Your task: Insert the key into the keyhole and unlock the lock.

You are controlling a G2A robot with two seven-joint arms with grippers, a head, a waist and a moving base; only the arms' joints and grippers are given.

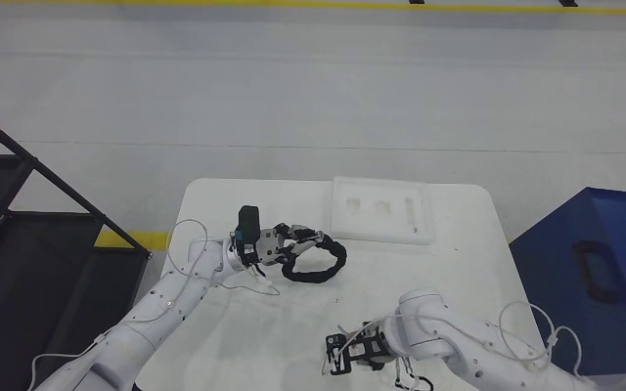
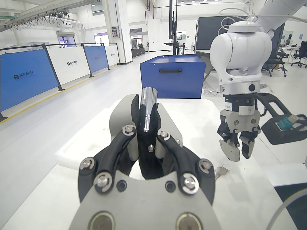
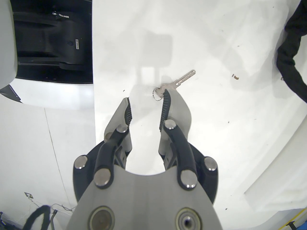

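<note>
So far only the holding is done: the left fingers [image 2: 120, 118] clamp the cable lock [image 1: 331, 256] left of the desk's [image 1: 440, 293] middle. The right fingers [image 3: 178, 107] hang spread just over the key [image 3: 181, 80], which lies toward the front edge. Grasping, inserting and turning are left.

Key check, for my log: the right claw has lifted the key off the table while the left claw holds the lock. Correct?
No. The right wrist view shows the key lying on the table, with the right claw open and not gripping it. The left claw does hold the lock.
</note>
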